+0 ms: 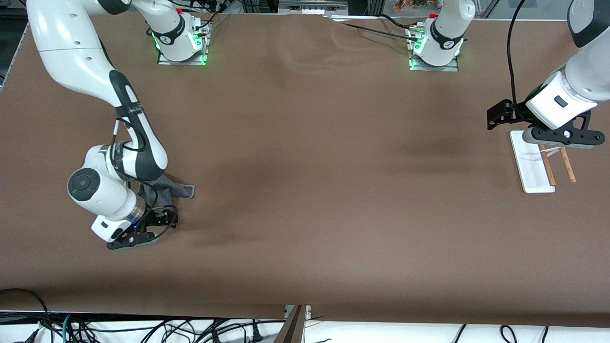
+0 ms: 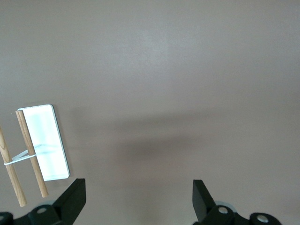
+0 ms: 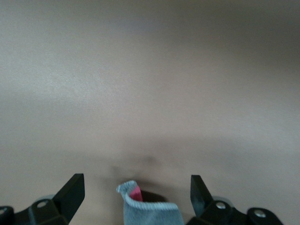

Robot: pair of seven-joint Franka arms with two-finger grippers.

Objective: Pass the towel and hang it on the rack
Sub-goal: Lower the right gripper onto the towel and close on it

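Note:
The towel (image 1: pixel 177 189) lies on the table toward the right arm's end, grey side up, partly hidden under the right arm. My right gripper (image 1: pixel 136 237) is low over the towel's edge and open. In the right wrist view the towel (image 3: pixel 149 213) sits between the open fingers (image 3: pixel 70 193), with one corner curled up and showing pink-red. My right gripper (image 3: pixel 136 199) holds nothing. The rack (image 1: pixel 533 164), a white base with two wooden rods (image 1: pixel 567 164), stands toward the left arm's end. My left gripper (image 1: pixel 562 138) hovers over its end nearer the bases, open and empty. The left wrist view shows the rack (image 2: pixel 46 145) beside the left gripper (image 2: pixel 138 199).
The brown table (image 1: pixel 314 157) is bare between the towel and the rack. Cables hang along the table's front edge (image 1: pixel 143 328). The arm bases (image 1: pixel 181 43) stand at the table's edge farthest from the front camera.

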